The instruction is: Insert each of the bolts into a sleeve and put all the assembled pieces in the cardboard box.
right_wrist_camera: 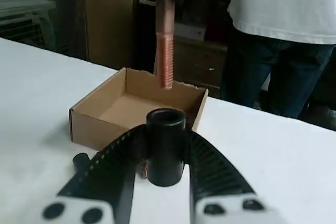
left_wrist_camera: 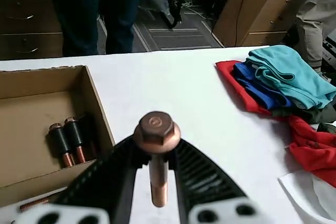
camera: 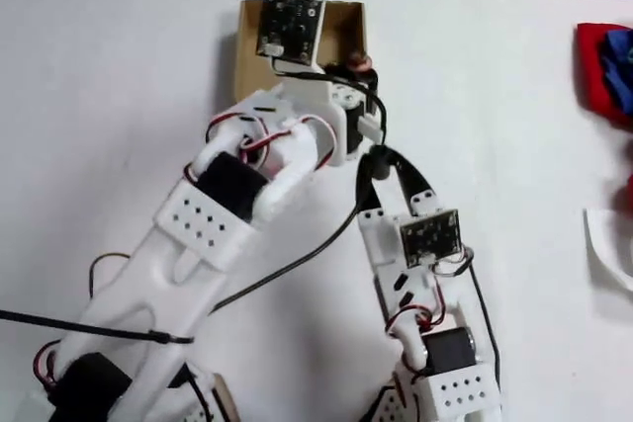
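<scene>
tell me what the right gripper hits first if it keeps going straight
Probably the near wall of the cardboard box, dead ahead of the right gripper and its sleeve. The bolt hangs higher, though depth is unclear.

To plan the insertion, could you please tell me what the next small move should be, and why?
Probably lower the left gripper: its bolt hangs thread-down above the upright sleeve in the right gripper, roughly in line, not yet inserted.

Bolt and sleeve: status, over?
Both shut: left pincer on bolt, right pincer on sleeve. Bolt tip above sleeve mouth, not in yet. Three assembled pieces in box. Nothing between bolt and sleeve.
</scene>
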You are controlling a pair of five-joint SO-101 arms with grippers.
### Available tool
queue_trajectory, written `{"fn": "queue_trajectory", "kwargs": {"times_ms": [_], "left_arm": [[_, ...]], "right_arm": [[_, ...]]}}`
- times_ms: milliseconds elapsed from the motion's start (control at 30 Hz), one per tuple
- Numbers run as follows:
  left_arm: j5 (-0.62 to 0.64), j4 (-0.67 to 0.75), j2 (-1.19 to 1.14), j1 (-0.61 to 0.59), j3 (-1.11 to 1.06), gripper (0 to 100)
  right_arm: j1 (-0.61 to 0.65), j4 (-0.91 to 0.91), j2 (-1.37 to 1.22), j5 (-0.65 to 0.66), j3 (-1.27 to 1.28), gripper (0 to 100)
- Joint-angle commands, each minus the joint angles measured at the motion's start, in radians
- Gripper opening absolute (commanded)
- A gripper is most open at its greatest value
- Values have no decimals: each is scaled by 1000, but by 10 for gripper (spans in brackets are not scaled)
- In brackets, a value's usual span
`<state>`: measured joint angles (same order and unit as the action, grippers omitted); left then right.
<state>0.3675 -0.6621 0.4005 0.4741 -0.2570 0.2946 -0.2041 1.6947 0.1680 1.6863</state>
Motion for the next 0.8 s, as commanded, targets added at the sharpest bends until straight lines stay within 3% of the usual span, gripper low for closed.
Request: {"fn": "queue_trajectory", "kwargs": {"times_ms": [0, 767], "left_arm": [[8, 31, 51, 8, 12, 24], [3, -75, 103, 81, -1, 24]], "right_arm": [[1, 50, -5, -8, 3, 24], [1, 42, -7, -8, 11, 24]]}}
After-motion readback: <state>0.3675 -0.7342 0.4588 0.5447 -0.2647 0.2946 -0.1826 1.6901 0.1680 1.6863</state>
